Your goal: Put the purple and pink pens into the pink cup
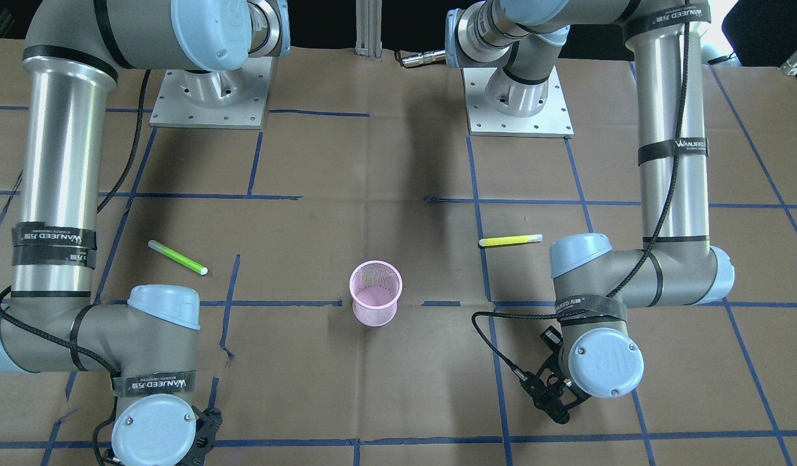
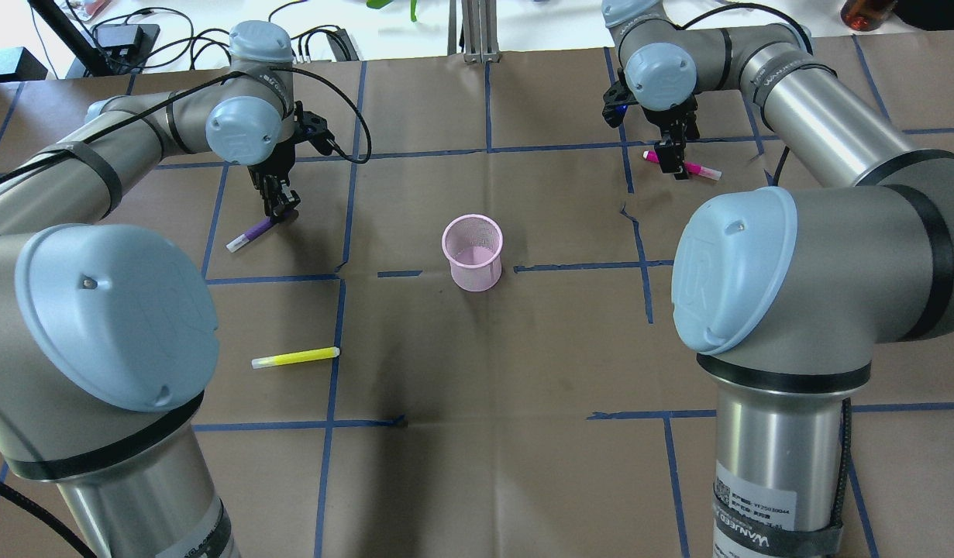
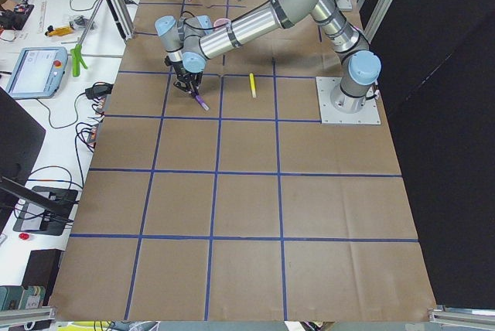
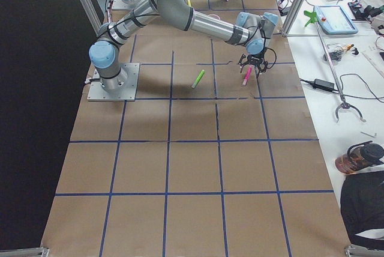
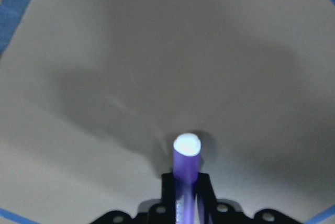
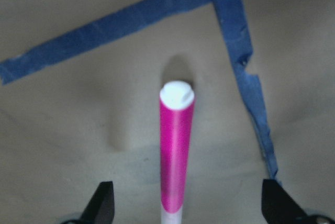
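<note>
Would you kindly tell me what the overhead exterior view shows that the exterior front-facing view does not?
Only the overhead view shows the purple pen, gripped by the left hand, and the pink pen, beneath the right hand. Only the front-facing view shows the green pen. Both show the pink cup and the yellow pen.
</note>
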Available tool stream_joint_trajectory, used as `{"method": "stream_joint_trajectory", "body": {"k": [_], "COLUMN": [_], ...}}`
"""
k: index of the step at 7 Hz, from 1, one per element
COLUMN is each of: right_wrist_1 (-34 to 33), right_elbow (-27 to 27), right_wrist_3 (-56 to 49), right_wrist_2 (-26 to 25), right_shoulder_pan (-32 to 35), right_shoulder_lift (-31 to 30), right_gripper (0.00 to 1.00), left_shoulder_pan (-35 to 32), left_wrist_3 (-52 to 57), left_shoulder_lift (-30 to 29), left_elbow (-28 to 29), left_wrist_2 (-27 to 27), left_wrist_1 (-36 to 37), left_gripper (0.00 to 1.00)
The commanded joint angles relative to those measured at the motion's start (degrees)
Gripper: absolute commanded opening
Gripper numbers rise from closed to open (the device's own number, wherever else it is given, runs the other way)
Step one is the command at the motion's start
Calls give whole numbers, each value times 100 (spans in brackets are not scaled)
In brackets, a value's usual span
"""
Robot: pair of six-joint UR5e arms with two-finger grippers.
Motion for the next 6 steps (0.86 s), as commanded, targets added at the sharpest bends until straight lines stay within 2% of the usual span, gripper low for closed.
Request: {"method": "stream_joint_trajectory", "body": {"k": [1, 2, 3, 6], "right_wrist_1": [-540, -543, -543, -455], "right_elbow": [-6, -6, -6, 55], "right_wrist_3": [-17, -8, 0, -8], "right_wrist_2": [30, 22, -22, -58], "right_shoulder_pan": [221, 222, 187, 143], "right_shoulder_lift": [79, 79, 44, -9], "right_gripper": [100, 100, 100, 100], "left_shoulder_pan": [-43, -52, -200, -894], "left_wrist_3": [372, 383, 348, -80], "left_shoulder_lift": [303, 487, 863, 1848], "left_elbow": [-17, -87, -123, -333], "left_wrist_2": [-74, -222, -816, -1671], "left_wrist_1": [20, 20, 12, -33], "left_gripper": [0, 0, 0, 0]}}
